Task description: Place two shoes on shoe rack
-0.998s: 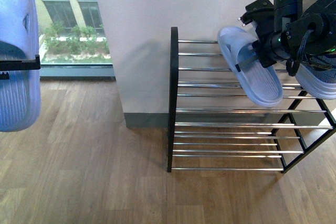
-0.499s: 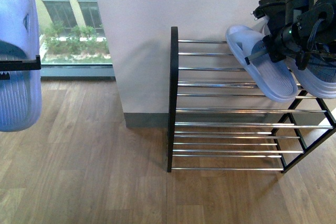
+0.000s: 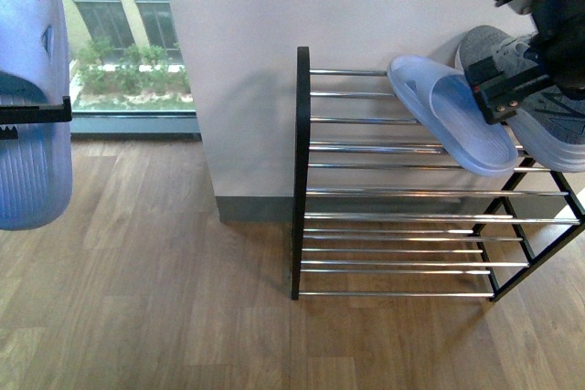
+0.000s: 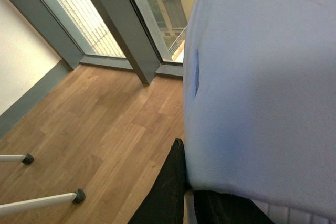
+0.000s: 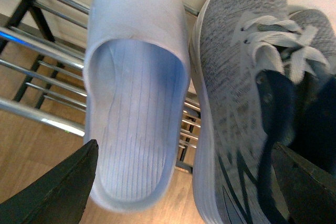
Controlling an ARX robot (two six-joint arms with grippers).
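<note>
One pale blue sandal [image 3: 452, 125] lying on the shoe rack's [image 3: 302, 171] top bars beside a grey sneaker [image 3: 539, 121], right gripper [image 5: 184, 182] above it, jaws spread and empty, other sandal [image 3: 32, 98] apparently clamped in the left gripper [image 4: 186, 195] near the window.

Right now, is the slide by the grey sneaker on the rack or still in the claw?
On the rack. The slide lies on the top bars of the shoe rack beside the grey sneaker; the right claw is open and drawn away from it, not touching.
</note>
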